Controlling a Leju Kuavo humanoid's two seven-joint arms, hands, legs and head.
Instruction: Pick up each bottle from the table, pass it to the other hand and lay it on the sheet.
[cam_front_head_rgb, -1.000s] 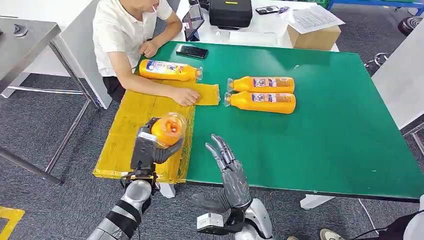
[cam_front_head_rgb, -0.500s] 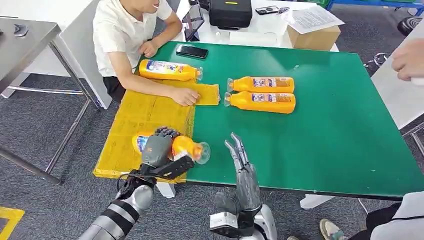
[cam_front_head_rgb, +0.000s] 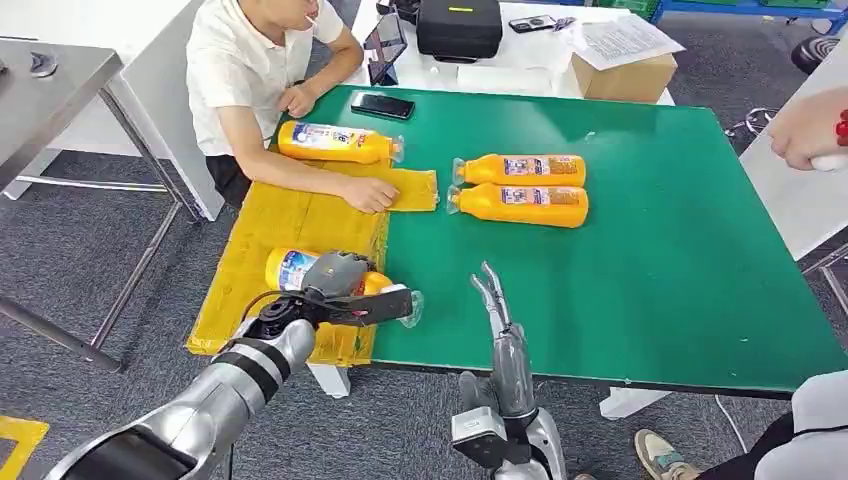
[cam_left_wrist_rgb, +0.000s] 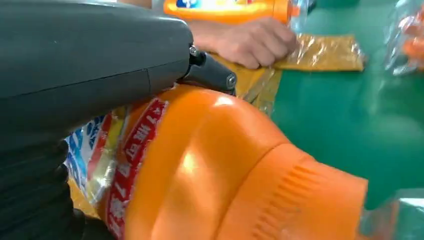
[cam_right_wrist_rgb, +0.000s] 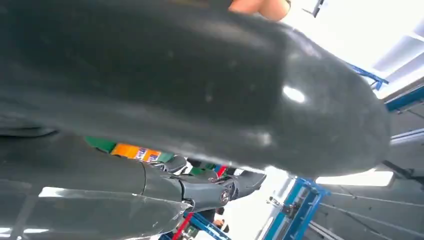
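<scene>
Currently, the left hand (cam_front_head_rgb: 335, 285) was open around an orange bottle (cam_front_head_rgb: 300, 272) at its middle, fingers still over the body and the thick thumb lying along the neck. The bottle lay on its side, label end over the yellow sheet (cam_front_head_rgb: 270, 225) and clear cap (cam_front_head_rgb: 410, 305) pointing toward the green counter (cam_front_head_rgb: 650, 250). Whether the bottle had already touched the sheet could not be told from the head view; it appeared to sit low against it.

The left wrist view showed the same hand at close range: bottle shoulder and ribbed neck (cam_left_wrist_rgb: 300, 200) projected from under the hand.

The right hand (cam_front_head_rgb: 497, 315) stood at the near edge of the counter, fingers straight, apart and pointing upward, holding nothing.

Farther out, one bottle (cam_front_head_rgb: 335, 141) lay at the far end of the sheet beside a seated person's hand (cam_front_head_rgb: 370, 192), which rested on the sheet. Two more bottles (cam_front_head_rgb: 520, 186) lay side by side on the counter, touching, well apart from both robot hands.

Step in hand, by judgement: laying the passed bottle on the sheet. The next move would call for withdrawing the opened left hand without rolling the bottle off the sheet edge, then sending the right hand to the two bottles remaining on the counter.
</scene>
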